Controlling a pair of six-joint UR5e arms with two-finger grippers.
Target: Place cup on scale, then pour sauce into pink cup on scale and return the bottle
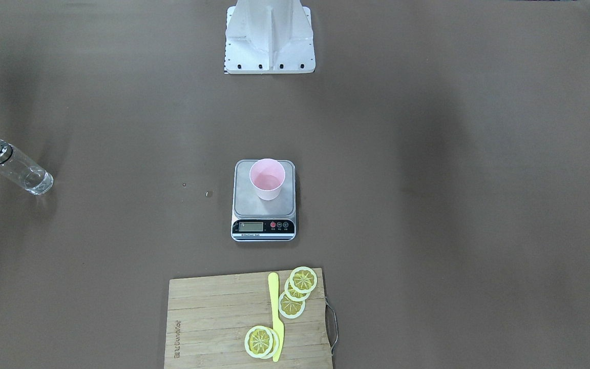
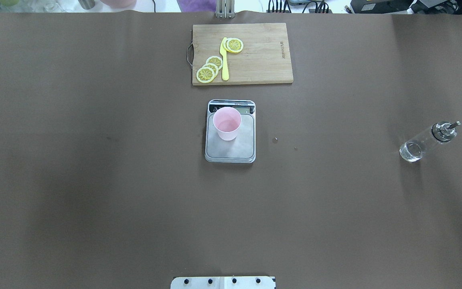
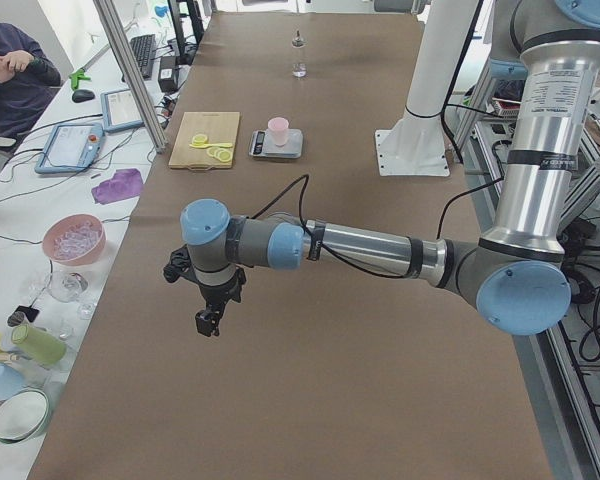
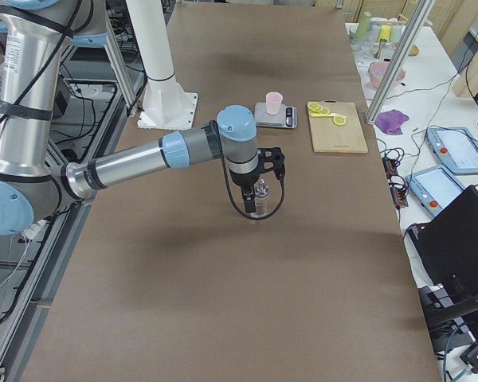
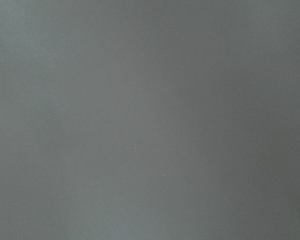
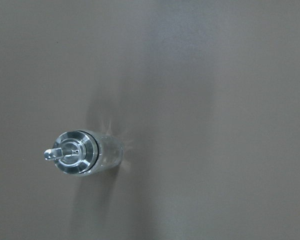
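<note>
The right gripper (image 4: 250, 208) hangs close by the bottle (image 6: 87, 152). I cannot tell if it is open or closed. The bottle stands up on the brown table (image 2: 94, 180), well apart from the scale (image 2: 235, 149). The pink cup (image 2: 227, 124) sits on the scale. The left gripper (image 3: 208, 320) hangs over the table, and I cannot tell how it is set either.

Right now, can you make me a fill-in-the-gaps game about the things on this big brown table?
1. The small pale pink plastic cup stands on the steel-grey kitchen ____.
2. The clear glass bottle with the shiny metal cap stands ____, not lying down.
3. The yellow plastic knife lies on the wooden cutting ____.

Missing words: scale; upright; board.
</note>
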